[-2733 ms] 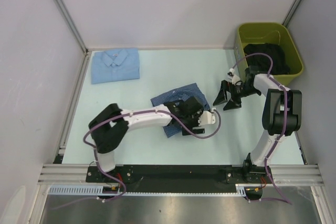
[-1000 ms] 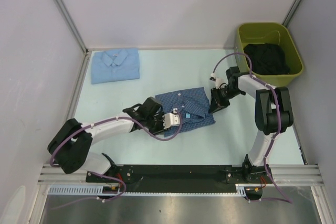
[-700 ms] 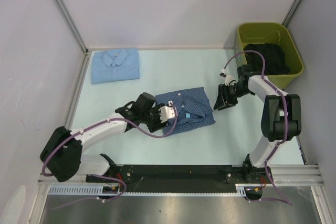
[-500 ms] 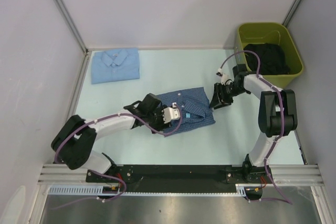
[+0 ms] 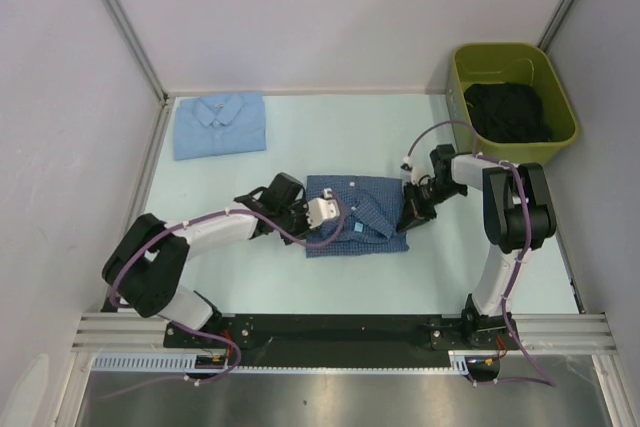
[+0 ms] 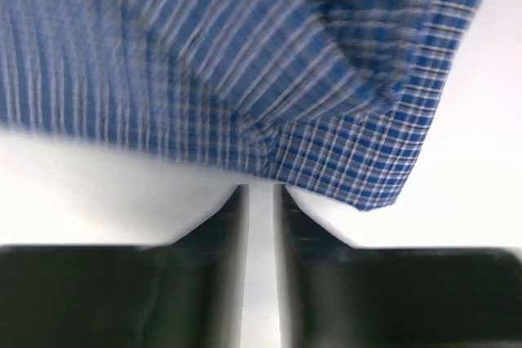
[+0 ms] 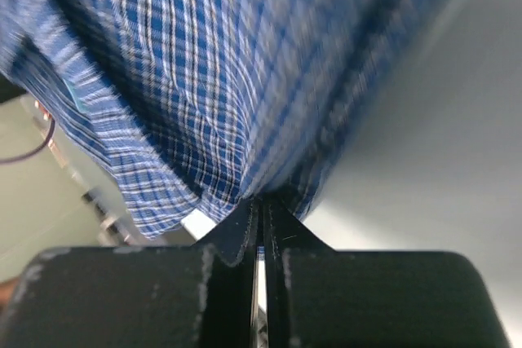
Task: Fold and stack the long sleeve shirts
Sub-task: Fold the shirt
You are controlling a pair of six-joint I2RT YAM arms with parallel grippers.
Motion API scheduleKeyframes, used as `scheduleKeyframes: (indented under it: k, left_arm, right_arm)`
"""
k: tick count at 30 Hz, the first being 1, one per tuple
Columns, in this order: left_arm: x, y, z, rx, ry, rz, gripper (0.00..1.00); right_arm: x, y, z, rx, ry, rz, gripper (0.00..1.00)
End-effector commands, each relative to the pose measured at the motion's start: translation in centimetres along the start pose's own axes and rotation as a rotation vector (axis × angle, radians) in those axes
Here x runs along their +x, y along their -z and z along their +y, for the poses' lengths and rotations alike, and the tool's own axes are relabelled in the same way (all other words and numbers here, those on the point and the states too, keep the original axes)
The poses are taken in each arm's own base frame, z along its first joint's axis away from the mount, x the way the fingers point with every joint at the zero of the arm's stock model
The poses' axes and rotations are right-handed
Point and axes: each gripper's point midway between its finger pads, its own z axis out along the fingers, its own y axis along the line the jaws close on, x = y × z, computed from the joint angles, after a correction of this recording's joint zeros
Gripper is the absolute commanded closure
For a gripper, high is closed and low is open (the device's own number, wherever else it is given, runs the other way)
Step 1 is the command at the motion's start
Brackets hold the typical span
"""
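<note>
The medium blue checked long sleeve shirt (image 5: pixel 365 217) lies folded mid-table. My left gripper (image 5: pixel 318 227) is at its left edge. In the left wrist view the jaws stand nearly together on the checked hem (image 6: pixel 342 169), with the gripper (image 6: pixel 260 191) tips right at the cloth. My right gripper (image 5: pixel 406 213) is at the shirt's right edge. The right wrist view shows that gripper (image 7: pixel 261 201) shut, with the checked cloth (image 7: pixel 188 79) pinched at its tips and draping away. The plain pale blue long sleeve shirt (image 5: pixel 220 125) lies folded at the far left corner, away from both arms.
A green bin (image 5: pixel 560 97) holding dark clothes (image 5: pixel 510 112) stands at the back right, behind the right arm. Grey walls enclose the table on three sides, and a metal rail (image 5: pixel 340 332) runs along the near edge.
Both grippers opened, then shut again on the checked shirt's edges. The shirt now lies squarer to the table and slightly nearer. The right gripper came in and down to its right edge.
</note>
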Motion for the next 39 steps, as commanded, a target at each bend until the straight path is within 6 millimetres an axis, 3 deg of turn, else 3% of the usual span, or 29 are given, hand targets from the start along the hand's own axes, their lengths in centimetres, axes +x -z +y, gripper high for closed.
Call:
scheduleKeyframes:
  k: [1, 2, 3, 5, 7, 10, 11, 14, 18, 22, 24, 26, 28, 29, 30, 33, 36, 39]
  left_arm:
    - [-2.2, 3.6, 1.0, 0.04, 0.191, -0.135, 0.44]
    - [-3.7, 5.7, 0.6, 0.028, 0.186, -0.216, 0.39]
    - [-3.2, 5.8, -2.0, 0.108, 0.193, -0.248, 0.35]
    - [-3.8, 7.2, -4.1, 0.118, 0.115, -0.313, 0.34]
    - [-2.0, 6.0, -6.7, 0.13, 0.046, -0.243, 0.39]
    - [-1.0, 4.9, -7.6, 0.116, -0.009, -0.184, 0.5]
    - [-0.7, 4.5, -7.5, 0.113, 0.002, -0.168, 0.52]
    - [0.7, 3.2, -7.1, 0.119, 0.028, -0.068, 0.64]
    - [1.7, 2.3, -6.9, 0.106, 0.022, -0.032, 0.67]
    - [1.9, 0.9, -6.0, 0.073, 0.011, -0.027, 0.66]
    - [0.9, 0.3, -4.5, 0.02, 0.011, -0.052, 0.65]
    - [1.2, -0.6, -3.2, 0.004, 0.05, -0.037, 0.65]
    - [0.1, -1.1, -1.0, -0.033, 0.079, -0.048, 0.66]
    - [1.1, -1.9, 0.1, -0.035, 0.134, -0.01, 0.66]
    - [-0.1, -1.8, 2.1, -0.067, 0.146, -0.028, 0.66]
    - [-0.7, -2.2, 7.2, -0.133, 0.202, -0.041, 0.65]
    - [-1.0, -3.1, 12.2, -0.182, 0.257, -0.031, 0.65]
    - [-1.6, -2.4, 16.3, -0.202, 0.355, -0.053, 0.61]
  right_arm:
    - [4.1, -0.4, 2.5, -0.062, -0.023, 0.093, 1.0]
    - [4.3, -0.6, 3.0, -0.07, -0.017, 0.1, 1.0]
    - [4.6, -1.0, 3.8, -0.078, 0.006, 0.109, 1.0]
    - [4.7, -1.6, 5.1, -0.122, -0.003, 0.118, 1.0]
    - [6.3, -3.1, 6.7, -0.169, -0.015, 0.202, 1.0]
    - [9.1, -4.9, 8.7, -0.227, -0.008, 0.326, 0.95]
    - [9.4, -5.0, 8.9, -0.235, -0.009, 0.34, 0.84]
    - [9.3, -3.8, 9.8, -0.259, -0.014, 0.345, 0.54]
    - [9.3, -0.4, 9.9, -0.241, -0.026, 0.334, 0.4]
    - [4.7, 3.2, 9.8, -0.256, -0.021, 0.179, 0.26]
    - [3.3, 4.5, 8.6, -0.283, -0.054, 0.153, 0.26]
    - [1.3, 5.6, 7.4, -0.28, -0.043, 0.095, 0.27]
    - [0.1, 5.4, 6.1, -0.236, -0.024, 0.064, 0.29]
    - [-0.5, 5.1, 5.4, -0.207, -0.016, 0.047, 0.3]
    - [-1.9, 4.8, 4.4, -0.167, 0.03, -0.009, 0.3]
    - [-4.6, 4.1, 1.8, -0.045, 0.098, -0.11, 0.31]
    - [-6.3, 3.3, 0.0, 0.01, 0.116, -0.153, 0.31]
    - [-6.1, 1.3, -0.5, -0.01, 0.072, -0.116, 0.33]
